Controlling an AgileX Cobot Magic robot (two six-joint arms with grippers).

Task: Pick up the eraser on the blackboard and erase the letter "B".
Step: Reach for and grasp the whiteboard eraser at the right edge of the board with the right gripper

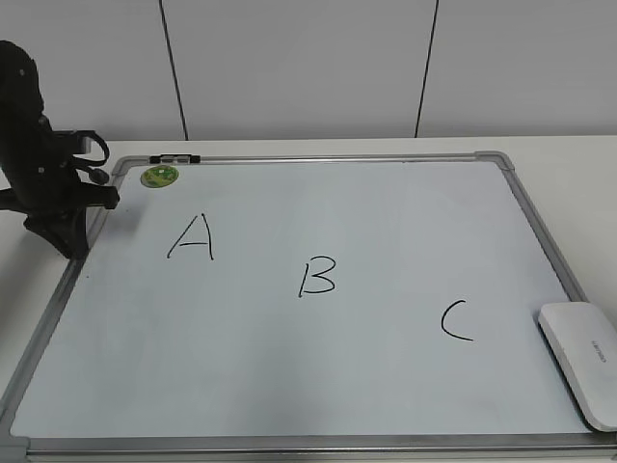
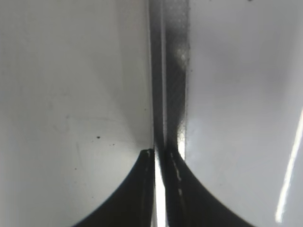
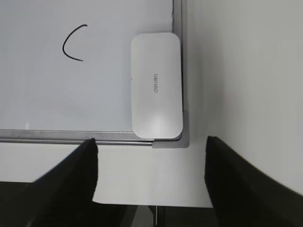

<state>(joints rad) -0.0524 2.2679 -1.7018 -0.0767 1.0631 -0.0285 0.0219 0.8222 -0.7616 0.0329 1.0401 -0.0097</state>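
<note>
The blackboard [image 1: 289, 367] is a white board with a grey frame lying flat on the table. It bears a black "A" [image 1: 191, 237], the letter "B" [image 1: 316, 277] near its middle and a "C" [image 1: 455, 320]. The white eraser [image 1: 584, 357] lies on the board's front right corner, and shows in the right wrist view [image 3: 156, 92] next to the "C" [image 3: 74, 43]. My right gripper [image 3: 151, 163] is open and empty, above the table just off that corner. My left gripper [image 2: 161, 156] is shut and empty, over the board's left frame edge [image 2: 168, 85].
A small round green magnet [image 1: 159, 176] sits at the board's back left corner, with a black marker [image 1: 174, 158] on the frame beside it. My left arm [image 1: 43, 164] stands at the board's left edge. A white wall rises behind the table.
</note>
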